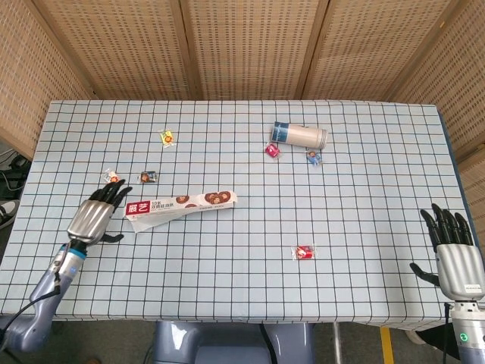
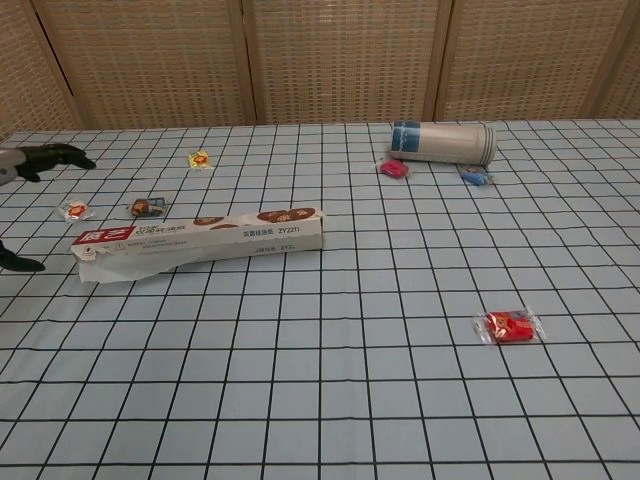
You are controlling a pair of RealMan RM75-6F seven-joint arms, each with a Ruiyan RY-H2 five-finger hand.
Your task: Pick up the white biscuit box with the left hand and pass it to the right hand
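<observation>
Biscuit box (image 1: 182,203) lies flat on the desk (image 1: 356,227), just right of my left hand (image 1: 96,216), whose fingers (image 1: 116,191) are spread, holding nothing. Long, light cardboard (probably crushable); I'd grip mid-length across its narrow sides.

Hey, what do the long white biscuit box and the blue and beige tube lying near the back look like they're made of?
The white biscuit box looks like thin printed cardboard with a slight sheen: flat faces, sharp folded edges, an open flap at its left end. The tube is probably paperboard or plastic with a printed wrap: smooth round wall, blue band at one end. Its exact material can't be told.
</observation>
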